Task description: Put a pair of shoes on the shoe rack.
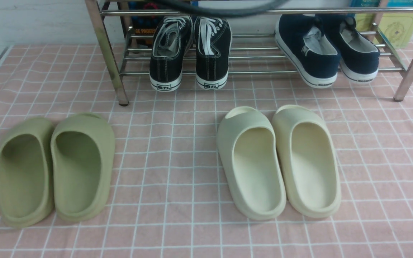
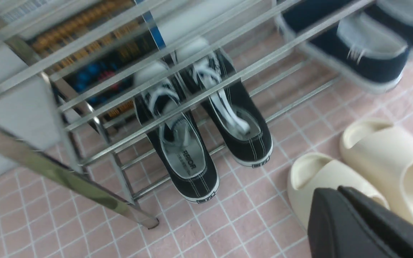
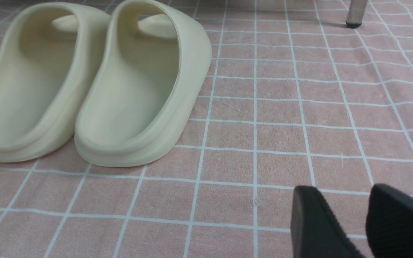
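Left end effector (image 2: pixel 339 200), seen clenched and empty above the cream slides (image 2: pixel 364 179), is best withdrawn clear of the shoe rack (image 1: pixel 210 71), since the black sneakers (image 1: pixel 190 53) already rest on its lower bars, heels overhanging.

Even, soft light is seen throughout. Glare is carried by the shoe rack (image 1: pixel 206 72) bars, which are blurred near the left wrist camera; faint shadows are cast below.

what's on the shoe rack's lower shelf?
On the shoe rack: the black sneakers toward its left end, the navy slip-ons toward its right, heels overhanging the front bar. Toes are hidden behind the upper bar.
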